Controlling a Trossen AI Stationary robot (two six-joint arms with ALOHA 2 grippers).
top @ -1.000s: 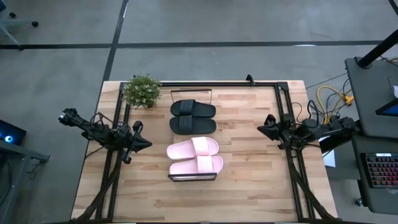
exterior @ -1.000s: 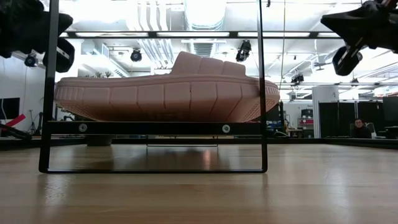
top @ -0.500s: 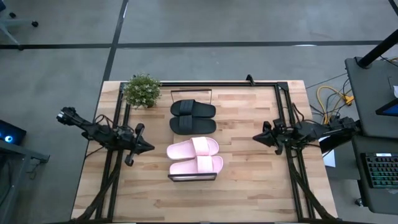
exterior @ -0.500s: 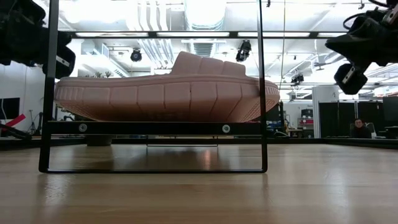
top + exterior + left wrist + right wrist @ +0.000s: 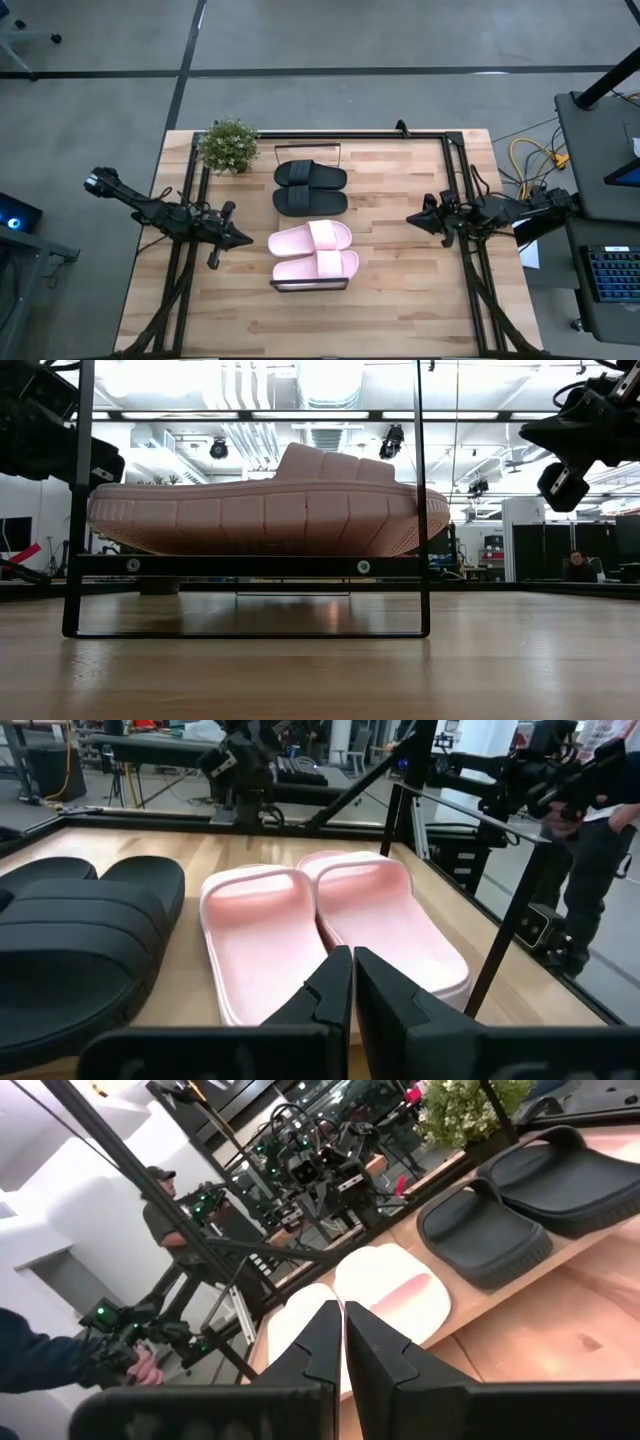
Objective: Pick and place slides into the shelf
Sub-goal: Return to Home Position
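The left tool (image 5: 240,240) hangs over the left side of the table (image 5: 400,310), its tips turned toward the pink slides (image 5: 312,240), near them but not touching; in the left wrist view its fingers (image 5: 320,995) are drawn together with only a thin slit between them, gripping nothing and resting on nothing; the right tool (image 5: 410,221) hangs over the right side of the table, also pointed in toward the middle and apart from the slides; its fingers (image 5: 318,1345) are likewise drawn nearly together, with nothing between them; in the low view both tools show high up, the left one at the upper left corner and the right one at the upper right, clear of the table top

The shelf (image 5: 309,288) runs down the middle of the table, and all four slides lie on it in one row, each set crosswise; the black slides (image 5: 311,188) sit side by side at the end nearer the potted plant (image 5: 228,145); the pink pair sits side by side at the other end, just beside the black pair; from table height the nearest pink slide (image 5: 260,510) rests sole down on the plank, held off the table inside the thin dark frame (image 5: 75,560)

A person (image 5: 160,1205) stands in the room beyond the table
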